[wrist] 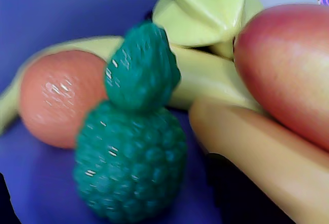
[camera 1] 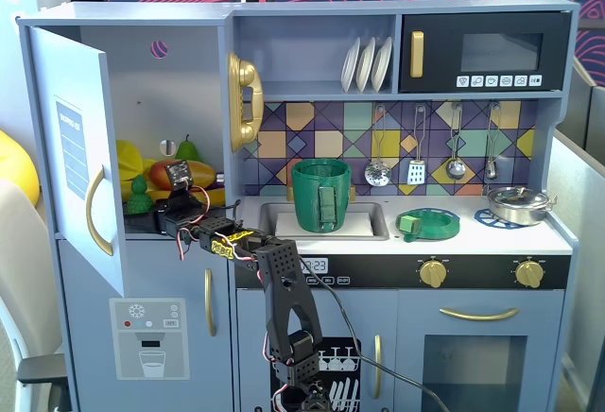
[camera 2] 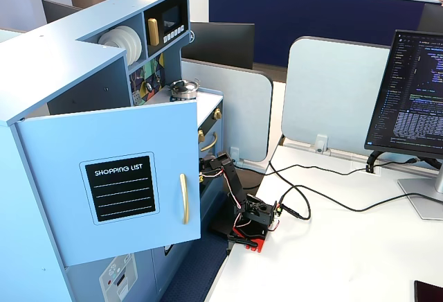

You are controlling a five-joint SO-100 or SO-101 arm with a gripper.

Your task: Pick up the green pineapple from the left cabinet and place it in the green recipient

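The green pineapple point(wrist: 131, 147) is seen upright on the shelf of the open left cabinet point(camera 1: 76, 152), beside yellow and red toy fruit point(wrist: 288, 64). The jaws point(camera 1: 173, 206) are reached into the compartment close to it; they are open. The green recipient point(camera 1: 321, 195) is stood in the sink.

In the wrist view we see both of the fingers, spread apart. The mango point(wrist: 293, 64) runs off the right edge. In a fixed view the open door point(camera 2: 111, 177) hides the left cabinet's point(camera 2: 41, 73) contents from us.
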